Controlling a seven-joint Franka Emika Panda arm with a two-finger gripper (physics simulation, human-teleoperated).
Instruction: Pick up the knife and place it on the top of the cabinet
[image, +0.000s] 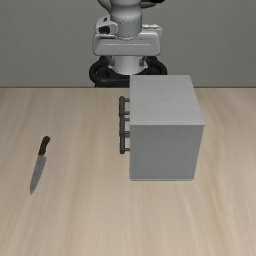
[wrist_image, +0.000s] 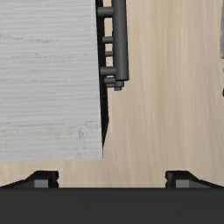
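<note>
Exterior view: the grey cabinet (image: 165, 125) stands on the wooden worktop (image: 70, 220). Its dark handles (image: 124, 125) are on the side facing the exterior view's left. The knife (image: 39, 165) lies flat on the worktop, well apart from the cabinet and off that handle side. It is slightly slanted, with its dark grip at the end nearer the robot's base and its pale blade pointing away from the base. The knife touches neither the cabinet nor the handles. My arm (image: 125, 40) rises behind the cabinet, above its far edge.

Wrist view: my claw (wrist_image: 112, 179) looks straight down past the cabinet's handle side. The pale, grained top of the cabinet (wrist_image: 48, 79) lies to one side of the claw. The handles (wrist_image: 116, 44) jut from the cabinet's edge over the bare worktop (wrist_image: 175, 87). A narrow dark shadow runs along the foot of that edge. The claw's two tips stand wide apart with nothing between them, so I read the claw as open and empty.
</note>
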